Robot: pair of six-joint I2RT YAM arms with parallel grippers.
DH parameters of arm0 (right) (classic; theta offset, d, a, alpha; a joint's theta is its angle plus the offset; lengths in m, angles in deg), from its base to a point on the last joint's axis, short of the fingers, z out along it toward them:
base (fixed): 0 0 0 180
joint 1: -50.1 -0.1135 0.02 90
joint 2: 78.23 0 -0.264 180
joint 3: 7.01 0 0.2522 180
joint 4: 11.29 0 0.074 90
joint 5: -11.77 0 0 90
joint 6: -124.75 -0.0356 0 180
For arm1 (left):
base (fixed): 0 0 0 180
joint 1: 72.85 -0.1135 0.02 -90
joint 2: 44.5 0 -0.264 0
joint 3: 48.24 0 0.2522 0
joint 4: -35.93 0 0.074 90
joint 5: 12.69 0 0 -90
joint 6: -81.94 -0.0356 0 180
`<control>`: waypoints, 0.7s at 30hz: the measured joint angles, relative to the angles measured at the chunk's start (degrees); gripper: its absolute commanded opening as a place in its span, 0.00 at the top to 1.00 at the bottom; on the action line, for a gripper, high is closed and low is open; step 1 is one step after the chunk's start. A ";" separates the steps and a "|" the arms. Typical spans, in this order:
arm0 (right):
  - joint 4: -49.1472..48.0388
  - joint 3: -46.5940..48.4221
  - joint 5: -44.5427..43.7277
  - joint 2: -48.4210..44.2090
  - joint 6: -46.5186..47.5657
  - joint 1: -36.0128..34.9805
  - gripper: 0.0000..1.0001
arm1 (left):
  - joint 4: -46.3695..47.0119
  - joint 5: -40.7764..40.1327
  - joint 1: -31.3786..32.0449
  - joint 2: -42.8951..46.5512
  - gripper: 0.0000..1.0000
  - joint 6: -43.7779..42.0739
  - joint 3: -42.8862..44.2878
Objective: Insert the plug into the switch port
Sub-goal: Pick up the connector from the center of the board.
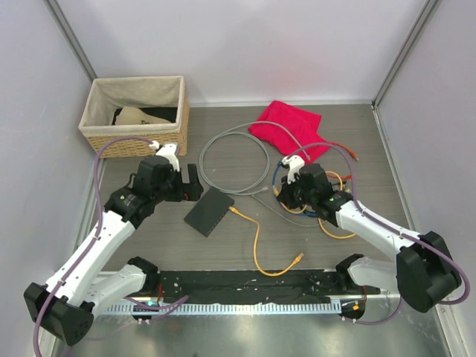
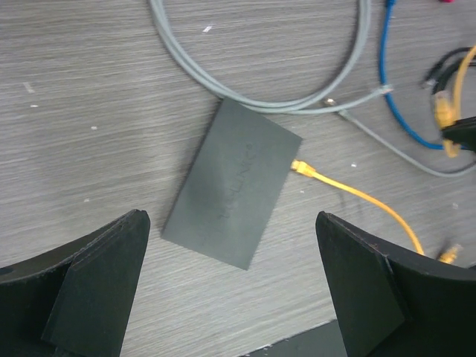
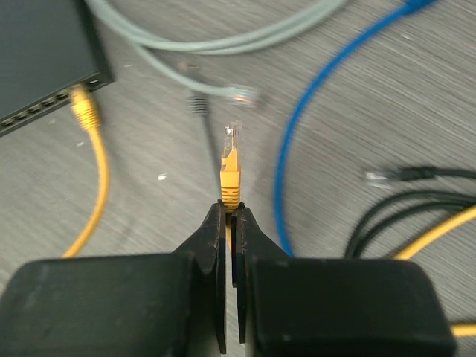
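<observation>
At the far left we see a wicker basket (image 1: 134,111) with a cloth lining, standing at the back of the table (image 1: 149,245). The left claw (image 1: 191,183) hangs near the switch, on its left, with its fingers (image 2: 97,282) spread wide and holding nothing. The switch (image 1: 209,211) lies flat on the table between the two arms. It is turned at an angle, and its row of sockets faces right. There is a faint mark on its top, too blurred for us to read. A yellow cable (image 1: 256,238) has one end touching that row of sockets, and its other end lies loose near the front edge. Behind the switch a grey cable (image 1: 234,160) lies in a loop, and a red cloth (image 1: 291,123) sits further back. To the right, apart from the switch, the right claw (image 3: 229,214) is pressed together on the yellow boot of the plug (image 3: 231,160), whose clear tip points away from the claw. A blue cable (image 3: 312,97) and a black cable (image 3: 401,175) lie beside it.
</observation>
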 measured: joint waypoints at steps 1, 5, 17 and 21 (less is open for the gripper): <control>-0.09 0.04 -0.28 -0.20 0.07 -1.22 0.99 | 0.35 0.85 0.00 -0.09 0.00 0.24 0.00; -0.63 0.07 -4.17 -2.95 2.14 -8.26 0.99 | 4.07 6.99 -0.04 -0.76 0.01 5.53 -1.14; -13.25 -5.97 -16.76 -7.39 8.92 -25.57 0.99 | 23.39 11.37 12.04 -11.41 0.14 24.57 -6.32; -16.74 -6.34 -18.27 -7.15 9.29 -26.60 0.99 | 27.10 10.08 14.21 -16.33 0.22 26.10 -5.70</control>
